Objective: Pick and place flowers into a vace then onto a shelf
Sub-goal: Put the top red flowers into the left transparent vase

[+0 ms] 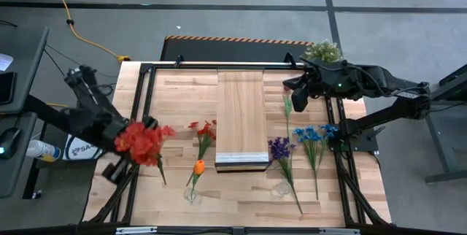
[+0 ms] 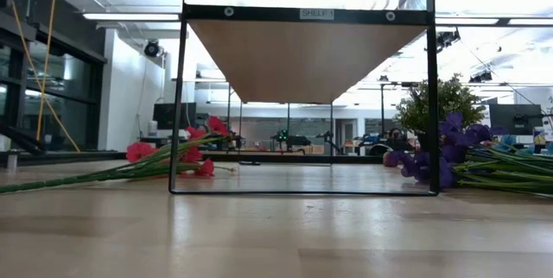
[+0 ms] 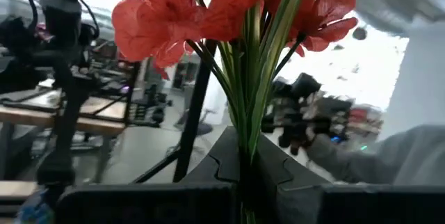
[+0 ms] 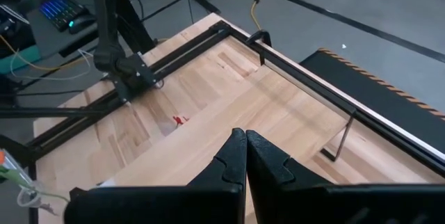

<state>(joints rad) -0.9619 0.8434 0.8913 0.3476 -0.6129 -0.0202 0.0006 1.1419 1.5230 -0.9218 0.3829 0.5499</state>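
Observation:
My left gripper (image 1: 133, 152) is at the table's left edge, shut on a bunch of red flowers (image 1: 143, 141), lifted above the tabletop. More flowers lie flat on the table: red (image 1: 204, 130), purple (image 1: 279, 148), blue (image 1: 311, 134). An orange flower (image 1: 198, 167) stands in a small clear vase (image 1: 191, 195). A second clear vase (image 1: 281, 189) stands near the front. The shelf (image 1: 241, 118) stands mid-table on a black frame. My right gripper (image 4: 245, 144) hangs shut and empty above the table's far right. My left gripper pinches the red bunch's green stems (image 3: 247, 156) between its two fingers, a little below the heads. The fingers lie across the stems. The heads (image 3: 208, 8) stand up beyond the fingers, and the stems' lower end (image 1: 160, 178) trails out clear of the table.
A bushy potted plant (image 1: 322, 51) stands at the far right corner. A loose green stem (image 1: 287, 105) lies right of the shelf. Black frame rails (image 1: 139, 111) run along the table's edges. Bare wood lies in front of the shelf (image 1: 233, 191).

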